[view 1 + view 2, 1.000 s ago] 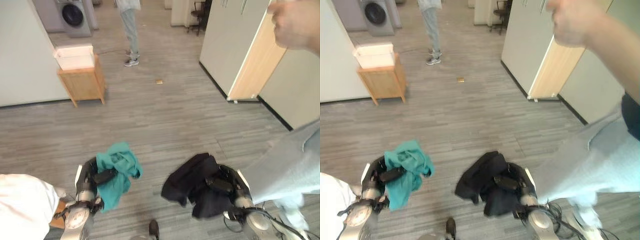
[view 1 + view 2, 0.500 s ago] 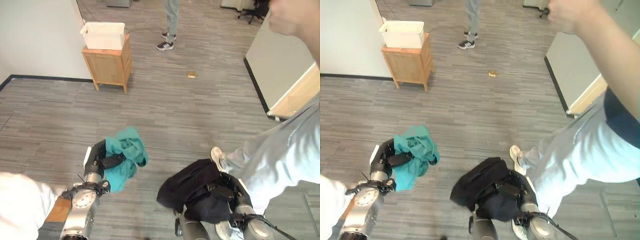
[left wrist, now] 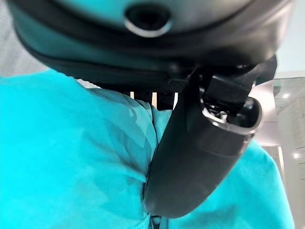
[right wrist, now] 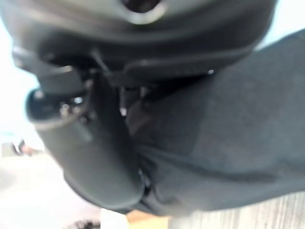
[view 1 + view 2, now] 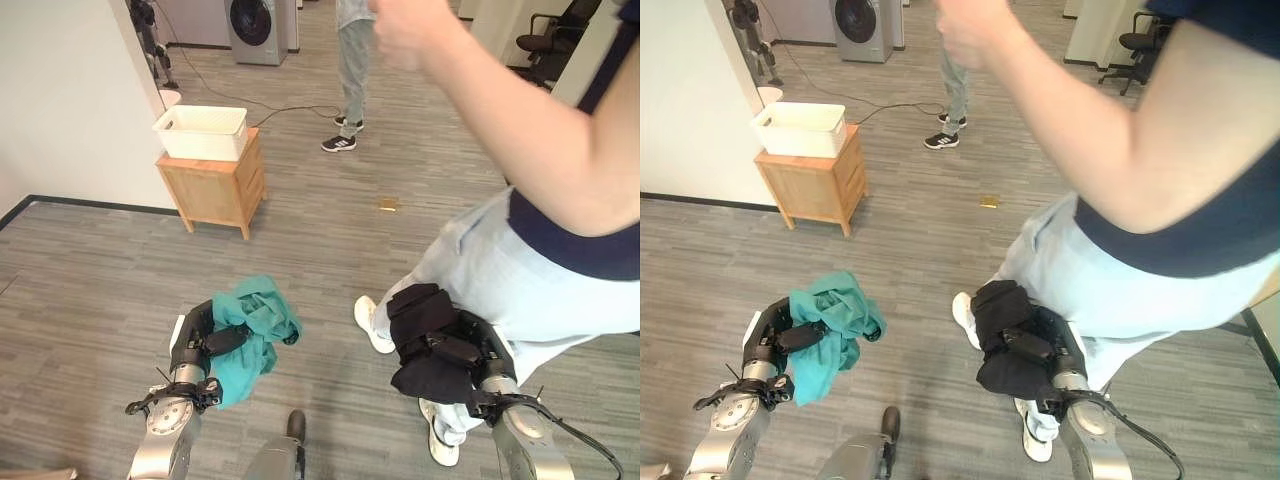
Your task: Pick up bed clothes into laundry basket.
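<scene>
Teal garment [image 5: 250,330] in left hand [image 5: 200,345], black garment [image 5: 425,335] in right hand [image 5: 470,355].

Silver-grey arms, dark left hand [image 5: 195,340] and right hand [image 5: 470,350], white plate on left hand's outer side.

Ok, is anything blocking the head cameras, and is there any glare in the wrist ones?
Eye views: a person's arm crosses the upper right, hiding floor; even light, no glare. Left wrist view: bright patch past the teal cloth held by the left hand. Right wrist view: pale brightness beside the black garment in the right hand.
</scene>
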{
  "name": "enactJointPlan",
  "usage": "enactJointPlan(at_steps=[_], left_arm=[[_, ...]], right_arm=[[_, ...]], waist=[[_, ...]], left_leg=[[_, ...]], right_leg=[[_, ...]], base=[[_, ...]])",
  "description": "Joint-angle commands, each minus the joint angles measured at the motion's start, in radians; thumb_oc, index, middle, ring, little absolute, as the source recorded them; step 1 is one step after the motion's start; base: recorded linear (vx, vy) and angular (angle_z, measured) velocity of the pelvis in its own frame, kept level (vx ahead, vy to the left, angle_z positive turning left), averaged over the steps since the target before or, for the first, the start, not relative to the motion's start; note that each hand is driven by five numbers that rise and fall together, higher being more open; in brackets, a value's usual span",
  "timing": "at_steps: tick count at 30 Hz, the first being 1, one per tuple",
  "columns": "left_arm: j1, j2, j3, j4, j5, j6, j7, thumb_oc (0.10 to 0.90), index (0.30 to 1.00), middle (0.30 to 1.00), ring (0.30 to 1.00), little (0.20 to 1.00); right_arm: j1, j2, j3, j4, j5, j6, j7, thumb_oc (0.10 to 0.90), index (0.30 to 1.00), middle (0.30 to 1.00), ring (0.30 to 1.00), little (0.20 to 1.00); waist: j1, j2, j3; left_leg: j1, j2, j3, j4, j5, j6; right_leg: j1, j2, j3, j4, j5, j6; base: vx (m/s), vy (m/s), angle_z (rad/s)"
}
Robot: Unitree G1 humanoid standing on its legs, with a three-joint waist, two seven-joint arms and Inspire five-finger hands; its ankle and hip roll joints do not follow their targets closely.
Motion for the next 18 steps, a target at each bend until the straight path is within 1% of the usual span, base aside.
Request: enactJointPlan(at_steps=[1,2,3,4,5,7,8,9,10,11,12,13,14,15,16,17,18], left_arm=[[-0.054,0.065,0.057,-0.142,0.019,-0.122,0.023,0.400,0.300,0.300,0.300,0.300],[-0.055,0.066,0.055,-0.144,0.037,-0.122,0.025,0.400,0.300,0.300,0.300,0.300],[-0.048,0.072,0.062,-0.149,0.043,-0.118,0.023,0.400,0.300,0.300,0.300,0.300],[-0.054,0.078,0.059,-0.146,0.051,-0.112,0.027,0.400,0.300,0.300,0.300,0.300],[-0.055,0.079,0.061,-0.146,0.051,-0.112,0.028,0.400,0.300,0.300,0.300,0.300],[-0.055,0.079,0.061,-0.146,0.051,-0.112,0.028,0.400,0.300,0.300,0.300,0.300],[-0.055,0.079,0.061,-0.146,0.051,-0.112,0.028,0.400,0.300,0.300,0.300,0.300],[-0.050,0.097,0.071,-0.162,0.051,-0.108,0.033,0.400,0.300,0.300,0.300,0.300],[-0.066,0.103,0.060,-0.166,0.043,-0.112,0.029,0.400,0.300,0.300,0.300,0.300],[-0.080,0.099,0.051,-0.163,0.031,-0.113,0.026,0.400,0.300,0.300,0.300,0.300],[-0.085,0.096,0.042,-0.159,0.018,-0.117,0.023,0.400,0.300,0.300,0.300,0.300],[-0.090,0.095,0.035,-0.157,0.012,-0.118,0.021,0.400,0.300,0.300,0.300,0.300],[-0.103,0.094,0.023,-0.148,0.015,-0.119,0.024,0.400,0.300,0.300,0.300,0.300],[-0.103,0.095,0.021,-0.147,0.015,-0.119,0.024,0.400,0.300,0.300,0.300,0.300],[-0.108,0.116,0.023,-0.162,0.078,-0.103,0.036,0.400,0.300,0.300,0.300,0.300],[-0.087,0.098,0.005,-0.167,0.051,-0.111,0.009,0.400,0.300,0.300,0.300,0.300],[-0.094,0.093,0.000,-0.164,0.031,-0.117,0.007,0.400,0.300,0.300,0.300,0.300]], right_arm=[[-0.062,-0.029,-0.074,-0.149,-0.014,-0.080,0.020,0.400,0.300,0.300,0.300,0.300],[-0.057,-0.020,-0.063,-0.157,-0.022,-0.080,0.036,0.400,0.300,0.300,0.300,0.300],[-0.060,-0.011,-0.058,-0.153,-0.029,-0.073,0.038,0.400,0.300,0.300,0.300,0.300],[-0.074,-0.003,-0.036,-0.134,-0.031,-0.076,0.042,0.400,0.300,0.300,0.300,0.300],[-0.078,-0.002,-0.035,-0.131,-0.031,-0.077,0.042,0.400,0.300,0.300,0.300,0.300],[-0.078,-0.002,-0.035,-0.131,-0.031,-0.078,0.042,0.400,0.300,0.300,0.300,0.300],[-0.078,-0.002,-0.035,-0.131,-0.031,-0.078,0.042,0.400,0.300,0.300,0.300,0.300],[-0.077,0.016,-0.014,-0.134,-0.064,-0.057,0.057,0.400,0.300,0.300,0.300,0.300],[-0.073,0.021,-0.014,-0.137,-0.047,-0.059,0.053,0.400,0.300,0.300,0.300,0.300],[-0.064,0.017,-0.021,-0.137,-0.051,-0.059,0.060,0.400,0.300,0.300,0.300,0.300],[-0.057,0.014,-0.024,-0.135,-0.054,-0.057,0.056,0.400,0.300,0.300,0.300,0.300],[-0.050,0.010,-0.032,-0.135,-0.049,-0.057,0.053,0.400,0.300,0.300,0.300,0.300],[-0.038,0.004,-0.048,-0.135,-0.040,-0.060,0.048,0.400,0.300,0.300,0.300,0.300],[-0.036,0.004,-0.048,-0.135,-0.040,-0.060,0.049,0.400,0.300,0.300,0.300,0.300],[-0.023,-0.017,-0.078,-0.148,-0.063,-0.062,0.044,0.400,0.300,0.300,0.300,0.300],[0.014,-0.026,-0.062,-0.177,-0.063,-0.036,0.062,0.400,0.300,0.300,0.300,0.300],[0.018,-0.023,-0.058,-0.175,-0.047,-0.043,0.059,0.400,0.300,0.300,0.300,0.300]], waist=[[0.026,-0.015,-0.069],[0.030,-0.037,-0.080],[0.050,-0.060,-0.096],[0.061,-0.079,-0.096],[0.065,-0.076,-0.099],[0.066,-0.075,-0.101],[0.066,-0.075,-0.101],[0.026,-0.024,-0.039],[0.006,-0.011,-0.027],[-0.017,-0.019,-0.026],[-0.026,-0.023,-0.027],[-0.045,-0.037,-0.023],[-0.066,-0.054,-0.020],[-0.070,-0.049,-0.020],[-0.066,-0.068,-0.018],[-0.045,-0.079,-0.015],[-0.046,-0.078,-0.019]], left_leg=[[0.059,0.023,0.052,-0.064,0.216,0.003],[0.074,0.007,0.060,-0.073,0.219,0.024],[0.079,-0.006,0.064,-0.056,0.206,0.041],[0.097,-0.016,0.071,-0.034,0.177,0.057],[0.088,-0.009,0.076,-0.029,0.177,0.057],[0.086,-0.007,0.077,-0.028,0.177,0.057],[0.086,-0.007,0.077,-0.028,0.177,0.057],[0.264,0.063,0.022,-0.018,0.078,0.088],[0.323,0.074,-0.015,-0.026,0.058,0.086],[0.347,0.066,-0.063,-0.032,0.054,0.072],[0.359,0.070,-0.087,-0.037,0.052,0.060],[0.374,0.066,-0.119,-0.037,0.024,0.045],[0.378,0.059,-0.170,-0.024,0.009,0.025],[0.384,0.063,-0.175,-0.024,0.000,0.027],[0.359,0.052,-0.213,0.000,-0.008,0.020],[0.342,0.073,-0.196,0.006,0.010,0.002],[0.341,0.071,-0.216,0.007,-0.002,0.004]], right_leg=[[0.025,-0.063,0.120,0.112,-0.029,0.111],[0.024,-0.092,0.104,0.175,0.004,0.136],[-0.011,-0.113,0.104,0.296,0.104,0.191],[-0.053,-0.143,0.084,0.470,0.271,0.274],[-0.064,-0.138,0.091,0.475,0.275,0.274],[-0.066,-0.137,0.092,0.475,0.275,0.274],[-0.067,-0.137,0.092,0.476,0.275,0.274],[-0.298,-0.179,0.005,0.818,0.308,0.274],[-0.401,-0.226,-0.013,0.783,0.237,0.227],[-0.439,-0.235,-0.001,0.675,0.190,0.209],[-0.450,-0.232,0.018,0.606,0.191,0.208],[-0.430,-0.233,0.042,0.444,0.169,0.209],[-0.433,-0.217,0.125,0.208,0.177,0.215],[-0.415,-0.214,0.118,0.187,0.178,0.216],[-0.372,-0.193,0.163,0.207,0.153,0.233],[-0.357,-0.225,0.127,0.177,0.174,0.228],[-0.342,-0.210,0.141,0.169,0.161,0.220]], base=[[0.48,0.025,-0.17],[0.44,0.021,-0.38],[0.65,0.020,-0.32],[0.40,0.013,-0.32],[0.20,0.005,-0.07],[-0.01,0.002,-0.05],[0.72,0.071,-0.05],[1.02,0.016,0.00],[1.23,-0.103,0.50],[0.65,-0.260,0.83],[0.52,-0.337,1.31],[0.45,-0.364,1.16],[0.35,-0.269,1.49],[0.18,-0.283,1.69],[0.14,-0.327,1.64],[0.18,-0.426,1.17],[0.22,-0.364,0.61]])
